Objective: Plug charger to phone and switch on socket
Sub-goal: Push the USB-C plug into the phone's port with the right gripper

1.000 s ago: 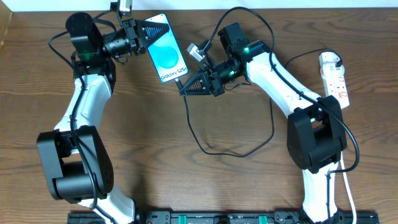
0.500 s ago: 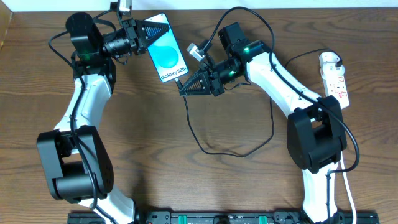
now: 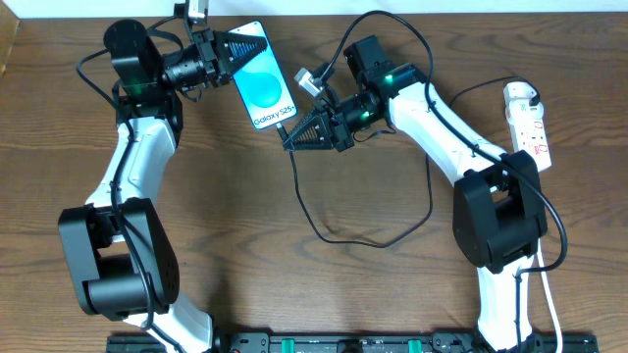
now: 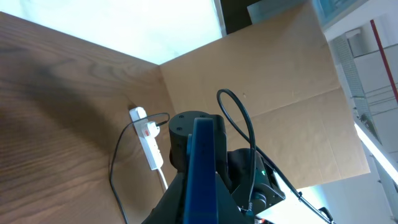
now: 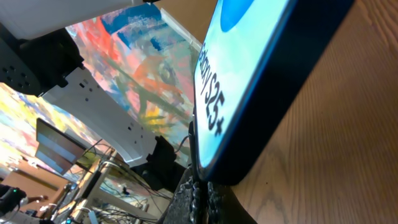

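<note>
Phone [image 3: 263, 90] at 11 o'clock, top end gripped by closed left claw [image 3: 240, 47] | right claw [image 3: 289, 140] pinched shut on charger [image 3: 343, 243] tip at phone's lower edge; seating hidden, plugging likely unfinished | slack cable loops mid-bench [image 3: 245, 245] under right arm, snag risk | socket [image 3: 527, 120] at 3 o'clock, untouched; switching remains

The overhead view looks straight down on the whole worktop [image 3: 294, 284], arm bases at 6 o'clock. The left wrist view faces 3 o'clock and the right wrist view about 9 o'clock, both very close to the phone [image 3: 260, 86], which all three views share.
</note>
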### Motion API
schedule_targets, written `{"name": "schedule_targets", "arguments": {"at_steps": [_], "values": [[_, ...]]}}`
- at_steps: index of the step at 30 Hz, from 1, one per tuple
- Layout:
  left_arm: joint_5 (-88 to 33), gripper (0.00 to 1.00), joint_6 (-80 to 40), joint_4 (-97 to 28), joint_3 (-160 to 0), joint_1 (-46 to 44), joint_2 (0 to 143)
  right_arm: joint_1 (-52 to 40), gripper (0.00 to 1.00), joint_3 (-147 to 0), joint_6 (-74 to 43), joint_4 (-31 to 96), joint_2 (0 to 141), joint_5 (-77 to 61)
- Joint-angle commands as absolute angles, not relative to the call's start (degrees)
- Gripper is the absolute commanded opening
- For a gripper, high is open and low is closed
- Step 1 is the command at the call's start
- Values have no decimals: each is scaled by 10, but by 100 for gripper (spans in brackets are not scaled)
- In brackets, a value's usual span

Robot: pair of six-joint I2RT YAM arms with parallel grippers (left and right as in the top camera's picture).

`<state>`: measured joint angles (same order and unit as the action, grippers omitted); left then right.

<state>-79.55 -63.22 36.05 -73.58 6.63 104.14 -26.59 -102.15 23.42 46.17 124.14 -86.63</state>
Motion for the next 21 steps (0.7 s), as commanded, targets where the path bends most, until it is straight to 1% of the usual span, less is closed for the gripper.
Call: {"name": "schedule_targets", "arguments": {"at_steps": [1, 21], "values": [[-803, 8, -649, 365, -736, 64, 1031, -267, 1, -1019, 232, 460, 1248, -880], [-804, 7, -637, 366, -736, 64, 1031, -267, 1, -1019, 216, 460, 1248, -895]]}}
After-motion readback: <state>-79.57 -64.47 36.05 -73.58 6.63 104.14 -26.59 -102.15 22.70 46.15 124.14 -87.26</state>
